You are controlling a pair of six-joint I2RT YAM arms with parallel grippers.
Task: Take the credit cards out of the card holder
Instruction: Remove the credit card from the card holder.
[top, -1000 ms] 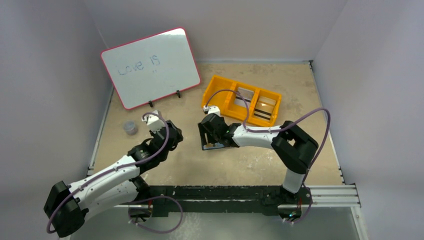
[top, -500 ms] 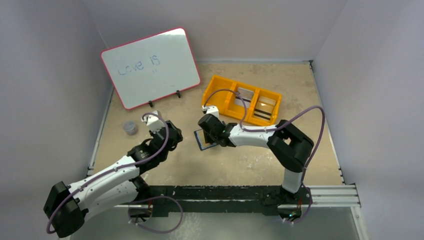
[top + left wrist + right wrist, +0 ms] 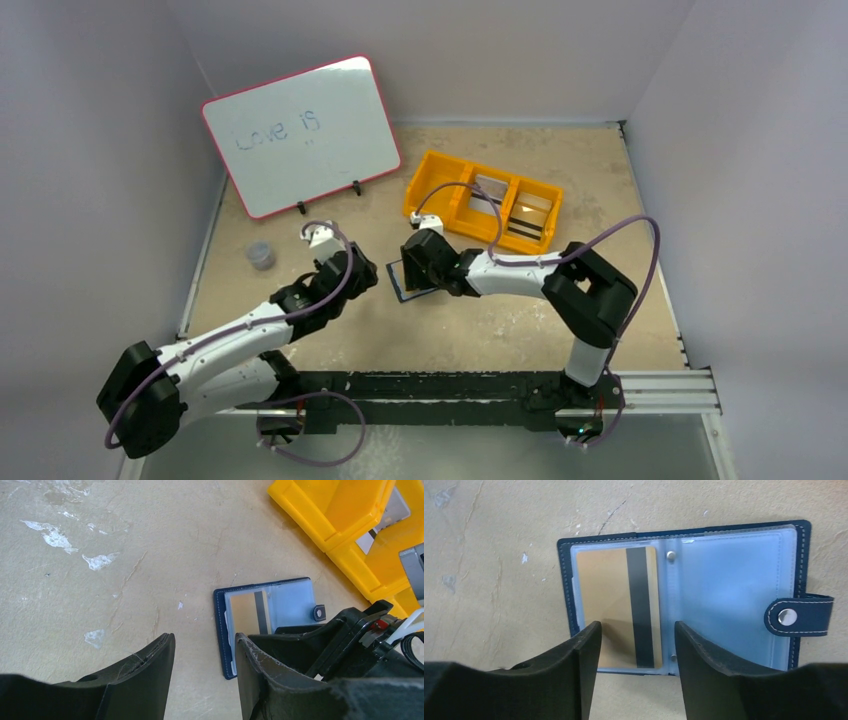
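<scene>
1. Dark navy-blue folding card holder [image 3: 734, 580], white-stitched: lies open and flat on your sandy, scuffed bench [image 3: 480, 330], near the tray. Its snap tab [image 3: 799, 616] is unfastened at one edge.
2. Tan-looking card with a dark stripe [image 3: 616, 595]: sits inside the holder's clear pocket, on the half away from the tab. The other pocket looks empty.
3. Right hand [image 3: 636, 627]: fingers apart, gripping nothing, poised over the striped card.
4. Left hand [image 3: 205, 640]: fingers apart, empty, just beside the holder.
5. Orange three-compartment plastic tray [image 3: 430, 185]: two compartments hold pale striped cards [image 3: 531, 222].
6. Pink-rimmed whiteboard [image 3: 300, 135]: propped upright, handwritten "Love is".
7. Small grey round pot [image 3: 261, 255]: near the bench's left edge.
</scene>
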